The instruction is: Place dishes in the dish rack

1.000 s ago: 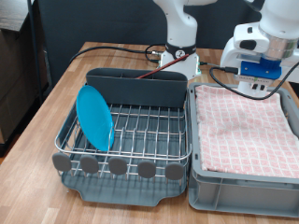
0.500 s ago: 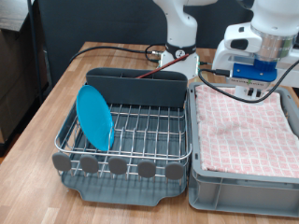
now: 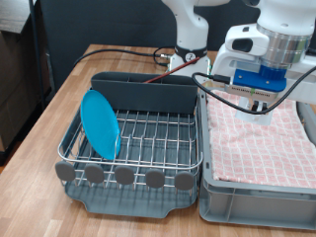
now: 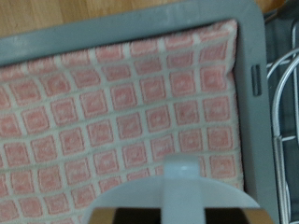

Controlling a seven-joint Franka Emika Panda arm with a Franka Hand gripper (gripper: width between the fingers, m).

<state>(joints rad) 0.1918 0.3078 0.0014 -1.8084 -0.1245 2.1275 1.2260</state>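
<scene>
The blue plate (image 3: 100, 123) stands on edge in the left side of the dish rack (image 3: 158, 126). My gripper (image 3: 257, 101) hangs above the far end of the pink checkered cloth (image 3: 265, 138), just right of the rack's tall back compartment (image 3: 148, 94). In the wrist view a pale, blurred rounded shape (image 4: 176, 196) sits close to the camera over the cloth (image 4: 121, 103); it is the white mug, held in my gripper. The rack's wires (image 4: 285, 93) show at one edge. The wooden spoon is not in view.
The cloth lies in a grey bin (image 3: 212, 188) on the exterior view's right of the rack. Black cables (image 3: 118, 54) run over the wooden table (image 3: 49, 109) behind the rack. The robot base (image 3: 190, 44) stands at the back.
The gripper has moved towards the exterior view's left, closer to the rack's back compartment. The plate has not moved.
</scene>
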